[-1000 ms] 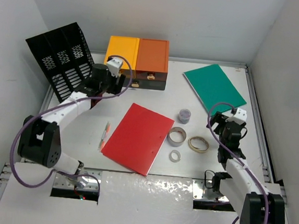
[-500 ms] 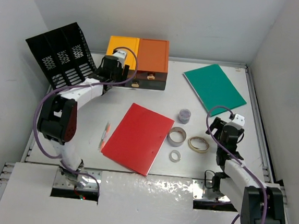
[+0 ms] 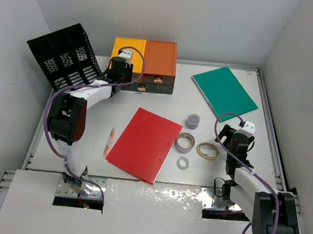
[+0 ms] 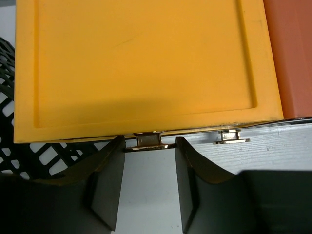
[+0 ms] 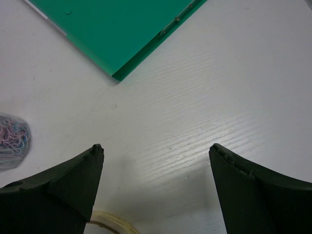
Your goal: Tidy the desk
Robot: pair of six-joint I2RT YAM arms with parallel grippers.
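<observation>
The desk [image 3: 83, 143] is a white tabletop. A red folder [image 3: 145, 143] lies in the middle and a green folder [image 3: 224, 91] at the back right. A yellow drawer box [image 3: 128, 53] and an orange one [image 3: 160, 60] stand at the back. My left gripper [image 3: 122, 73] is at the yellow box's front. In the left wrist view its jaws [image 4: 148, 146] are partly open, one on each side of the metal drawer handle [image 4: 148, 141]. My right gripper [image 3: 236, 136] is wide open and empty above bare desk [image 5: 156, 148], right of a beige tape roll [image 3: 208, 150].
A black file rack [image 3: 62, 62] leans at the back left. A grey tape roll [image 3: 185, 143], a small white roll [image 3: 183, 163] and a cup of paper clips [image 3: 193, 121] sit right of the red folder. A pen [image 3: 110, 140] lies left of it.
My left arm has moved lower and closer to the yellow drawer box's front. My right gripper has shifted slightly nearer and lower.
</observation>
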